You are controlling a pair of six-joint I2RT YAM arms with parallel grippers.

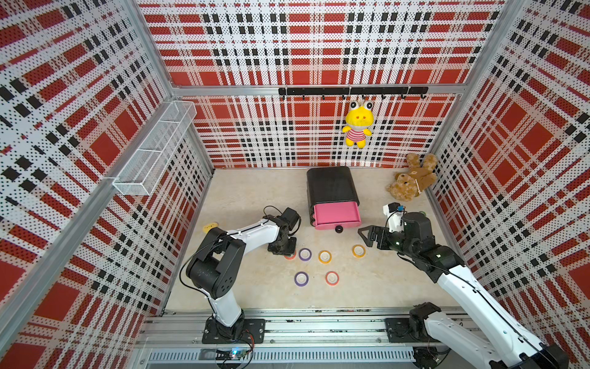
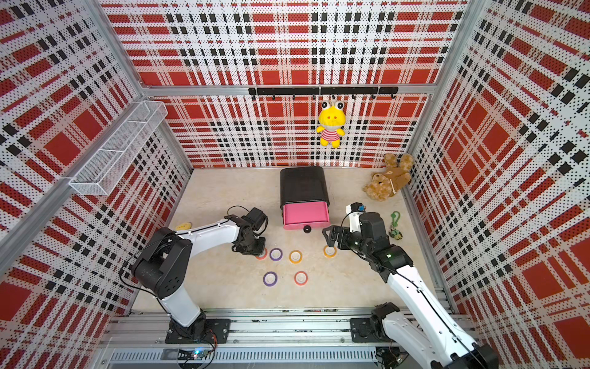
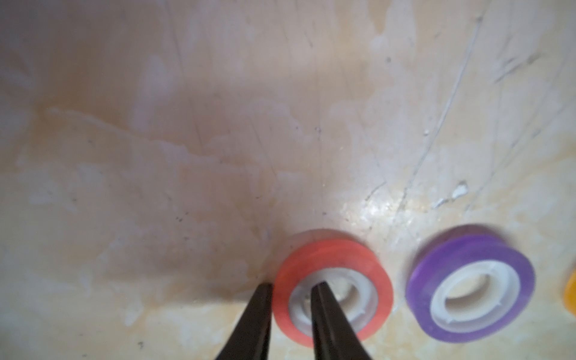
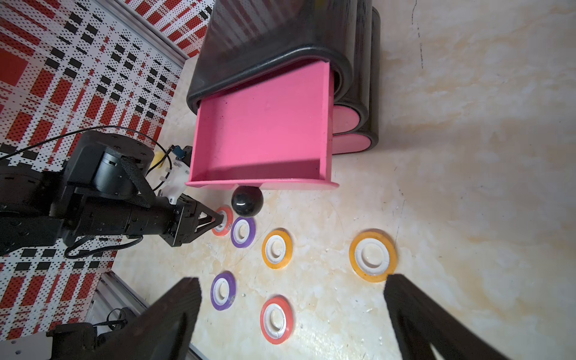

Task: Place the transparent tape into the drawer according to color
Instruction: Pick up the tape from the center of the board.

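The left gripper (image 3: pixel 292 285) pinches the wall of one red roll (image 3: pixel 327 249) lying on the bench (image 1: pixel 249 198), one finger outside and one in its core. The purple rolls (image 1: pixel 305 254), orange rolls (image 1: pixel 325 256) and second red roll (image 1: pixel 332 278) lie flat before the open pink drawer (image 4: pixel 265 124). The right gripper (image 4: pixel 291 280) hangs spread wide, holding nothing.

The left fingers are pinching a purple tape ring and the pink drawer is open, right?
No, it is red. The left wrist view shows the left fingers pinching the red tape ring, with the purple tape ring lying free beside it. The pink drawer is open.
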